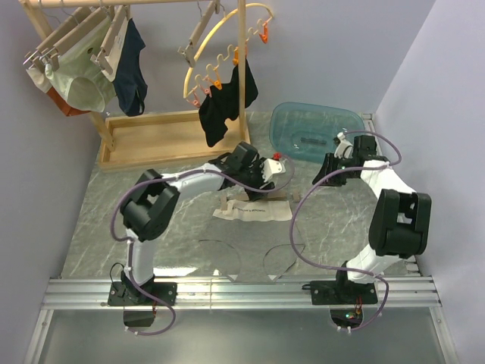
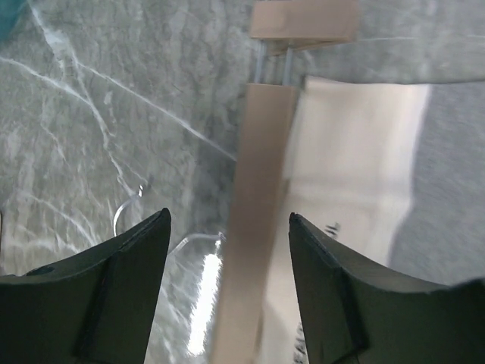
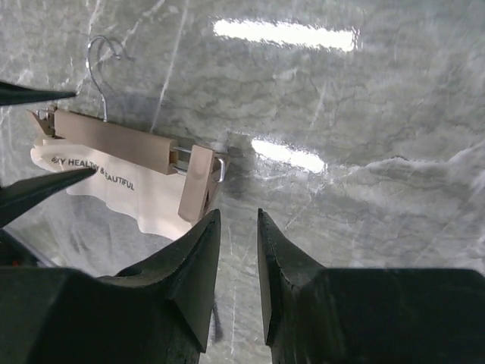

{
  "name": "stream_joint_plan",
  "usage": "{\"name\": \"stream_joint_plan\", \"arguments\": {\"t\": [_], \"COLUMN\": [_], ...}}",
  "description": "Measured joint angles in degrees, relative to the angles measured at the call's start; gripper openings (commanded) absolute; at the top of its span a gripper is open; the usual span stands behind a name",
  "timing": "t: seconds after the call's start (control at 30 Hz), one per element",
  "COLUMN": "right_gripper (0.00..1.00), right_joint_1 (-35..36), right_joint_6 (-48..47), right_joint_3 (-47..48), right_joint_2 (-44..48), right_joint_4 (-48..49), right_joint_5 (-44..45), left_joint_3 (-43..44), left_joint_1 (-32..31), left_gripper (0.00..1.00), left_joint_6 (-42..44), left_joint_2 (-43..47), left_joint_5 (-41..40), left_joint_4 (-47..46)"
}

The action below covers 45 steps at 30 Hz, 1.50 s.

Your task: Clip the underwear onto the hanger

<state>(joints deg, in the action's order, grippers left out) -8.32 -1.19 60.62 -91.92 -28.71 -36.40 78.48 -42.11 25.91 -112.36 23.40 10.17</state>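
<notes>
Fingers [image 2: 125, 296] of my left pincer [image 2: 229, 218] stand wide apart, clamped on nothing. Between and below them runs the wooden bar of the hanger [image 2: 258, 227]. It is blurred and cut off by the bottom edge, and I cannot tell whether either finger touches it. Just beside the bar lies the underwear [image 2: 356, 167], pale and flat on the desk [image 2: 98, 114]. One clip [image 2: 303, 19] sits at the top edge, half out of frame. The wire hook [image 2: 125, 212] is faint against the marble.

My right pincer [image 3: 239, 216] has its fingers nearly together, with a narrow slit between them and nothing in it. It hangs over bare desk, near the hanger's clip end but apart from it. This wrist view is sharper. The hook curls up at the far left, and the clip lies skewed over the underwear's edge; whether it bites the fabric I cannot tell. Black print on the fabric is only partly legible. The bar's far end shows between two dark fingertips coming in from the left edge.

Overhead, my left pincer covers most of the hanger. Only a sliver of bar shows, with the underwear spread toward the arm bases.

Beyond stands a clear blue tub [image 1: 292, 125], contents unreadable. At the back is a wooden rack [image 1: 151, 140], its top cut off, with pale green briefs [image 1: 83, 87], navy briefs [image 1: 132, 72], and a yellow curved hanger [image 1: 203, 44] carrying a dark garment [image 1: 223, 110].
</notes>
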Motion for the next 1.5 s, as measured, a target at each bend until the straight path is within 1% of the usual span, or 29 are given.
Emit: {"name": "stream_joint_plan", "arguments": {"t": [0.17, 0.37, 0.47, 0.5, 0.57, 0.67, 0.7, 0.8, 0.9, 1.0, 1.03, 1.17, 1.27, 1.3, 1.33, 1.4, 1.47, 1.5], "right_gripper": [0.39, 0.43, 0.43, 0.43, 0.43, 0.42, 0.42, 0.4, 0.37, 0.34, 0.32, 0.28, 0.27, 0.28, 0.31, 0.33, 0.31, 0.29], "right_joint_1": [-0.83, -1.03, -1.11, -1.16, -1.2, -1.22, -1.22, -1.22, -1.22, -1.22, -1.2, -0.87, -0.22, 0.11, 0.44, 0.94, 1.4, 1.46], "right_joint_6": [0.92, 2.25, 2.56, 2.64, 2.67, 2.67, 2.64, 2.58, 2.4, 2.36, 2.34, 2.21, 2.21, 2.19, 2.19, 1.73, 1.01, 0.63], "right_joint_3": [-0.26, -0.26, -0.26, -0.26, -0.26, -0.26, -0.26, -0.26, -0.35, -0.98, -1.2, -1.64, -1.81, -1.81, -1.81, -1.81, -1.81, -1.81], "right_joint_2": [-1.73, -2.67, -4.24, -4.79, -5.51, -5.66, -5.66, -5.66, -5.66, -5.66, -5.66, -5.66, -5.68, -5.68, -5.68, -5.68, -5.7, -5.73], "right_joint_4": [-0.09, -0.02, -0.04, -0.04, -0.11, -0.09, -0.04, 0.02, 0.55, 1.36, 1.53, 2.49, 3.02, 3.17, 3.34, 3.5, 3.45, 3.41], "right_joint_5": [-1.53, -3.32, -3.78, -3.8, -3.89, -4.39, -4.83, -5.99, -7.45, -9.25, -9.75, -11.72, -14.01, -14.71, -15.63, -17.05, -18.47, -19.04], "left_joint_3": [3.76, 5.11, 5.53, 5.77, 6.21, 6.27, 6.27, 6.21, 5.22, 3.41, 2.99, 1.49, 0.26, 0.02, -0.24, -0.57, -1.27, -1.73], "left_joint_1": [-0.17, -1.09, -1.75, -1.95, -2.19, -2.36, -2.36, -2.36, -2.36, -2.34, -2.34, -2.36, -2.36, -2.36, -2.36, -2.36, -2.36, -2.36], "left_gripper": [0.68, 0.68, 0.59, 0.54, 0.51, 0.38, 0.31, 0.23, 0.19, 0.17, 0.16, 0.15, 0.15, 0.15, 0.14, 0.14, 0.14, 0.14], "left_joint_6": [0.92, 1.62, 1.99, 2.12, 2.27, 2.69, 2.93, 3.56, 3.54, 2.93, 2.71, 1.36, 0.57, 0.28, 0.0, -0.33, -0.55, -0.7], "left_joint_2": [-4.87, -7.82, -9.11, -9.62, -10.14, -10.16, -10.16, -10.12, -9.35, -7.87, -7.37, -4.79, -2.14, -1.31, -0.52, 0.7, 1.64, 1.99], "left_joint_5": [-0.68, -0.24, -0.33, -0.33, 0.09, 0.24, 0.24, 0.26, 0.17, -0.17, -0.2, -0.11, 0.31, 0.46, 0.63, 0.79, 0.76, 0.79], "left_joint_4": [0.04, 0.17, 0.55, 0.68, 0.61, 0.85, 0.92, 0.87, 0.68, 0.66, 0.74, 0.46, 0.04, -0.07, -0.37, -0.9, -1.86, -2.19]}}
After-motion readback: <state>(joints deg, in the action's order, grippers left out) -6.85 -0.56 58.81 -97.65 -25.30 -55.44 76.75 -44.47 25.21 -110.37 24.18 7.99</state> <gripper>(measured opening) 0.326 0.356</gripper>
